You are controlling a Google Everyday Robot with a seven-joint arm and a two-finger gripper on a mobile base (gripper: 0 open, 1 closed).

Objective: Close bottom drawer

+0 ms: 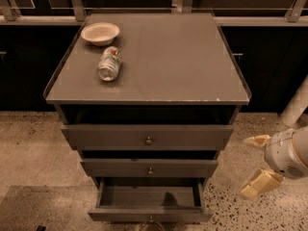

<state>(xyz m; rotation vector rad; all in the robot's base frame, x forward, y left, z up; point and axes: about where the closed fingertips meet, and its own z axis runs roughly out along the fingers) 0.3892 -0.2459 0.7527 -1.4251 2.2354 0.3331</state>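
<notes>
Judging by the layout, the step in hand is the approach. The bottom drawer (149,202) of the grey cabinet (159,66) stands pulled well out. Its front panel sits at the lower edge of the view, with the small knob (150,220) just showing at centre. The middle drawer (149,168) and top drawer (148,137) sit further in.

The gripper (245,167) hangs to the right of the cabinet, level with the lower drawers and over the speckled floor (38,143). It touches nothing. Its two cream fingers (262,183) are spread wide with nothing between them.

Next move, as I read it: bring the gripper left and down to the front of the bottom drawer's panel. Then push straight in toward the cabinet until the front lines up with the others. Contact near the centre knob should keep the drawer from skewing.

On the cabinet top are a shallow bowl (100,32) and a drink can (109,63) lying on its side, both well apart from the work.
</notes>
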